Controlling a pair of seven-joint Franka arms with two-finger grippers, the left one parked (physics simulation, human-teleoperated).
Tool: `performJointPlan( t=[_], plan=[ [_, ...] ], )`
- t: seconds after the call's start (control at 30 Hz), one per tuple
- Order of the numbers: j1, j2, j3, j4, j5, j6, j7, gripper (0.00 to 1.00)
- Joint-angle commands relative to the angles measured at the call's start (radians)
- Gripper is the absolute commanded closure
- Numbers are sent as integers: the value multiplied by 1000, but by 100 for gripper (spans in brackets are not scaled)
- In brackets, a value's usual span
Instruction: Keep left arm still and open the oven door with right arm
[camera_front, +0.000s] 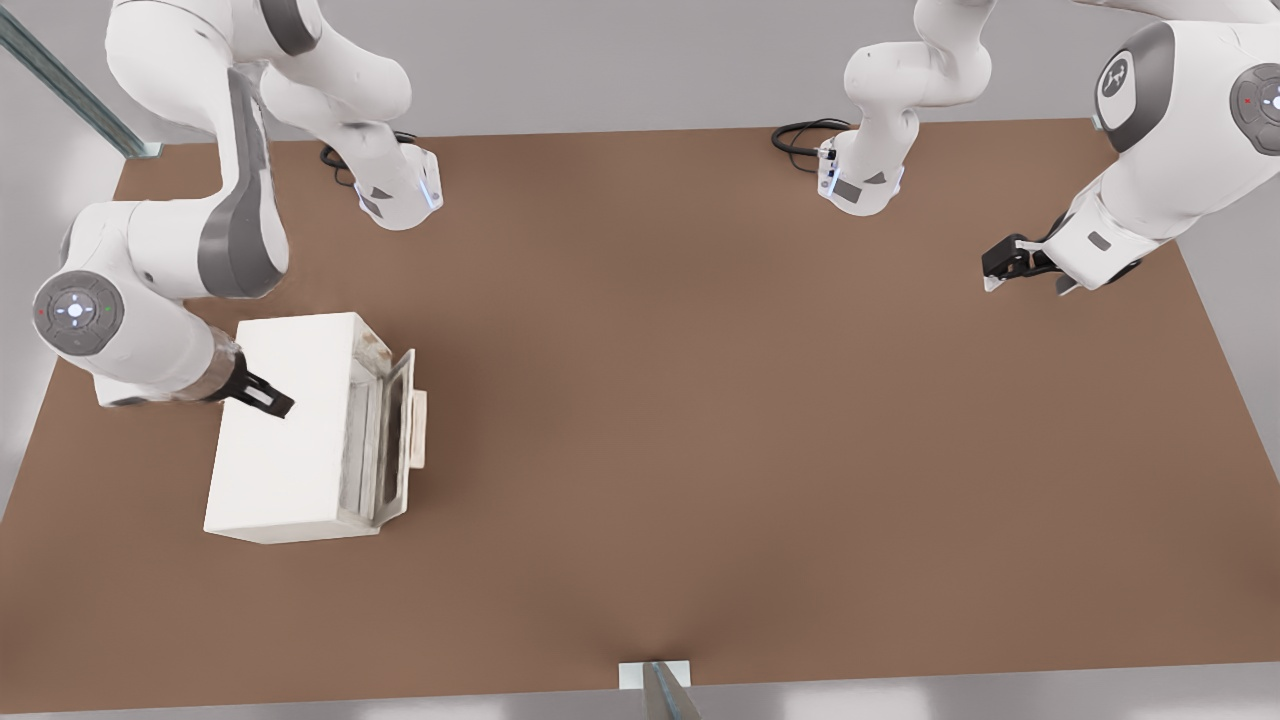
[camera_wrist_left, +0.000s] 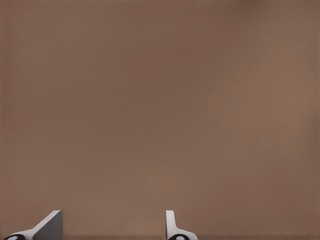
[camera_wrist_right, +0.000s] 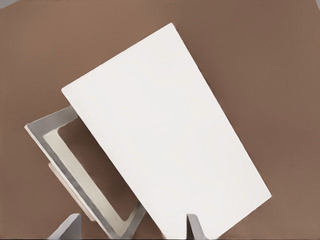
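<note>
Above the oven's top panel (camera_front: 285, 420) | gripper (camera_front: 272, 400) hangs with fingers parted, holding nothing | oven door (camera_front: 397, 435) ajar beyond the box's far edge from your claw | reach past, hook behind handle (camera_front: 419, 428), pull along the hinge arc.

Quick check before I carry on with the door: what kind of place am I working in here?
Most likely a simulated tabletop test bench, not a kitchen: a bare brown table carries only a cream oven, its oven door ajar. The right arm's pincer hangs over the oven's top, fingers apart.
</note>
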Motion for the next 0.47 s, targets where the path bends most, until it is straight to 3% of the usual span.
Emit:
performJointPlan(
  t=[0.0,0.43],
  plan=[
    [-5,-36,3,-30,68,81,-592,0],
    [-6,-38,3,-36,69,103,-586,0]
  ],
)
